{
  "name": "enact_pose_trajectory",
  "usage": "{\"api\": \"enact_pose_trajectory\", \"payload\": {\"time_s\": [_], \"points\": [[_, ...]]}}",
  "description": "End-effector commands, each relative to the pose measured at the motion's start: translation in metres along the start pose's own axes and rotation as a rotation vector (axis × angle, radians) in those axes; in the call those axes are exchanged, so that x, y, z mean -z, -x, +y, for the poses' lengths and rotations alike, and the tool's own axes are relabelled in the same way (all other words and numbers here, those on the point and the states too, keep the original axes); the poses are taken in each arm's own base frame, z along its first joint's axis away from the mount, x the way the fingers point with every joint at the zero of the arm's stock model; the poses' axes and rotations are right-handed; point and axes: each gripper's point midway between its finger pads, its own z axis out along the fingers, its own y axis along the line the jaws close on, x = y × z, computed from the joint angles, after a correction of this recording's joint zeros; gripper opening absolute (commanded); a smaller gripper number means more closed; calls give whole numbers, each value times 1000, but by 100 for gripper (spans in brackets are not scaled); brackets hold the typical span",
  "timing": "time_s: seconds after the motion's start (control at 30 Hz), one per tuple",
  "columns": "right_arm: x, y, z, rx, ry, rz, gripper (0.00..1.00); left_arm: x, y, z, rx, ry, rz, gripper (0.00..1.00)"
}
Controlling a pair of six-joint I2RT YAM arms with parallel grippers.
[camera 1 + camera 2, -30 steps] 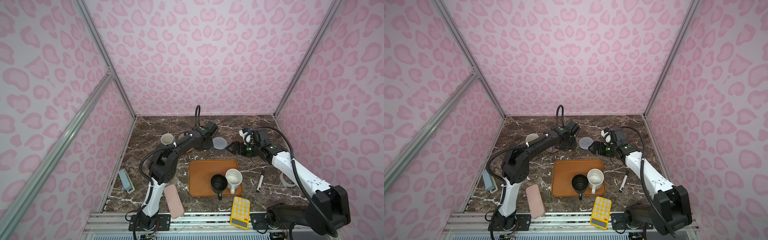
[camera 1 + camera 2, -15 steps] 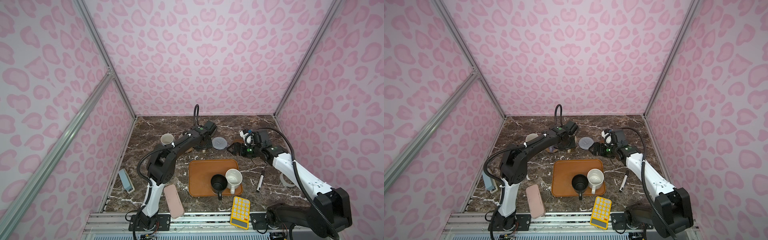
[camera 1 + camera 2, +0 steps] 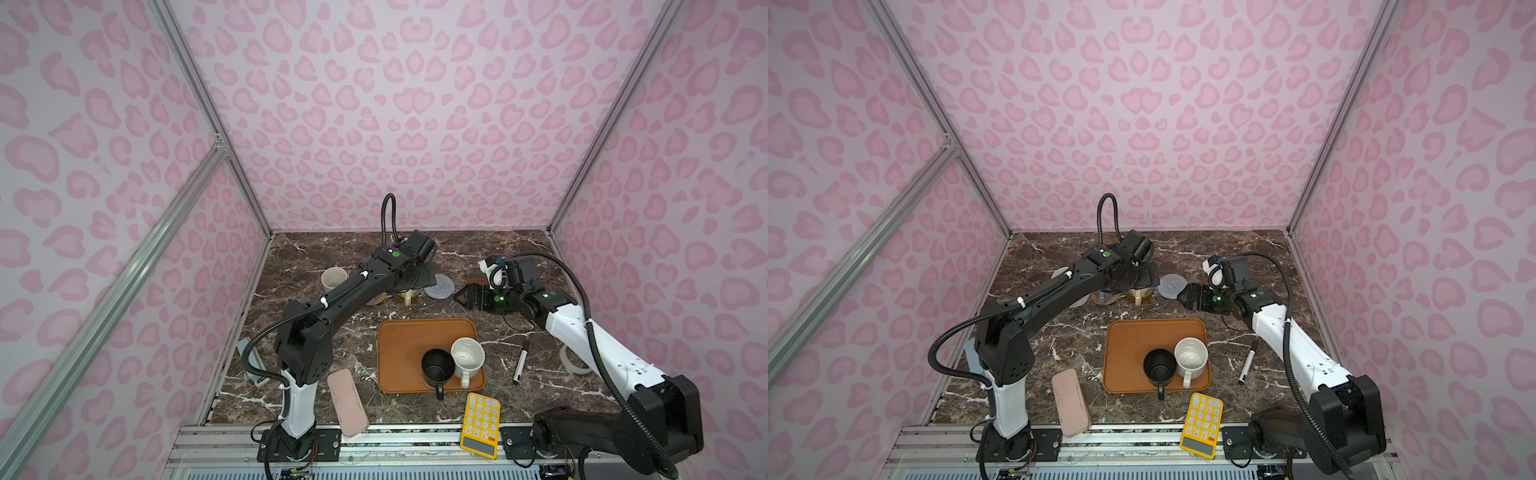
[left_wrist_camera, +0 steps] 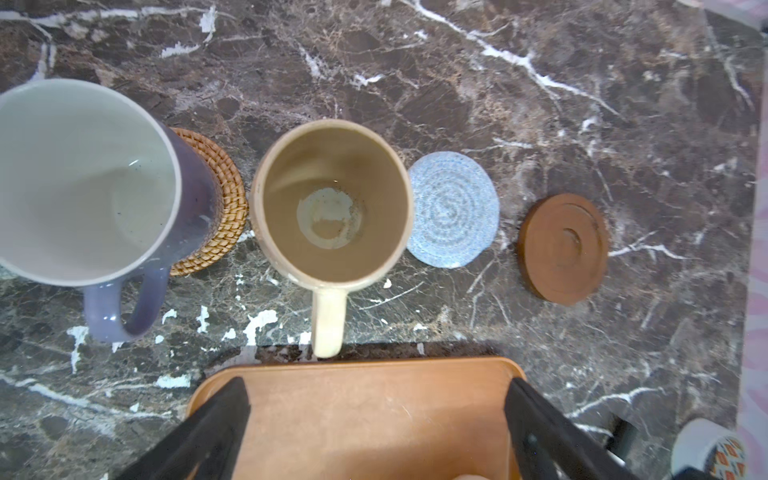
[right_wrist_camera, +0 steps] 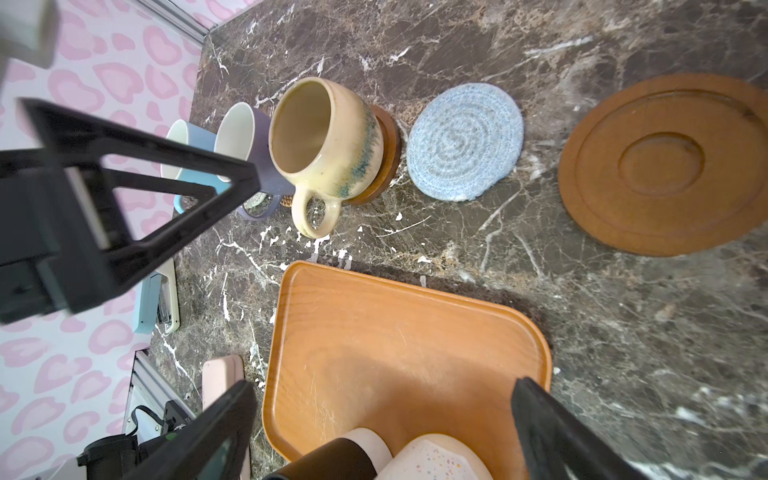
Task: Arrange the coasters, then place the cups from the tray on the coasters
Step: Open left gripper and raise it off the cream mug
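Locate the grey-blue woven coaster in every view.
Top view: grey-blue coaster lies just beyond the tray.
Top view: same place.
Left wrist: between cream-yellow mug and brown coaster.
Right wrist: between the same two.
Shared landmark: the tray.

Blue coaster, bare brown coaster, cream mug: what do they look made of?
Blue coaster: looks like soft cotton cord coiled in a spiral, matte, stitched rings visible. Brown coaster: probably wood, smooth satin finish, turned rim and centre recess; could be moulded plastic. Cream mug: glazed stoneware by the look, glossy, with a streaky blue-green drip.
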Motion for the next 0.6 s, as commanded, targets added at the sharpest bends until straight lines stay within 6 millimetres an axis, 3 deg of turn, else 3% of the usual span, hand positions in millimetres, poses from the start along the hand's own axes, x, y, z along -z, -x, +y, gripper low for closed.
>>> {"api": "enact_pose_trajectory", "payload": {"time_s": [0.0, 0.33, 0.57], "points": [[2, 0, -4, 14, -23, 4, 98, 19, 0, -3, 3, -36, -11, 98], [25, -5, -3, 32, -86, 32, 94, 60, -30, 6, -33, -194, 7, 98], [38, -20, 18, 147, -164, 73, 91, 90, -39, 20, -29, -220, -3, 98]]}}
